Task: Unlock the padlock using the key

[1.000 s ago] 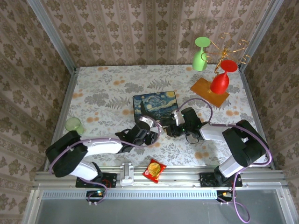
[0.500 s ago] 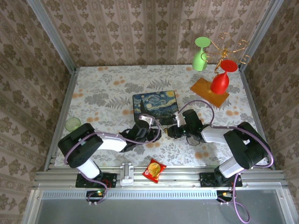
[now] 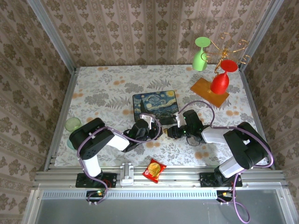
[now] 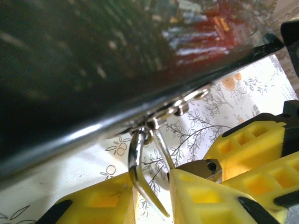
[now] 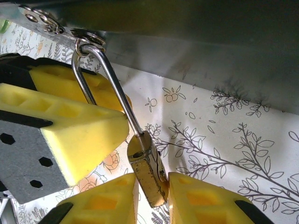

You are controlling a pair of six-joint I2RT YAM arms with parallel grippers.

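Brass-gold rectangular padlock (image 5: 148, 175), silver U-shaped shackle (image 5: 119, 93): lower centre, pinched by right gripper (image 5: 152, 189); left gripper (image 4: 150, 186), lower frame, flanks shackle, grip unclear.

top view looks down; close wrist views share the padlock (image 5: 148, 173).

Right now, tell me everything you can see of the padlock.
The padlock is small: a scuffed brass-gold block body and a silver U-shaped shackle. The shackle is hooked through the metal hasp ring on the box's edge, with the body hanging tilted. The right end effector pinches the body between its yellow fingers. One shackle leg enters the body beside a dark hole; the other passes into the left end effector, so locked or open is unclear.
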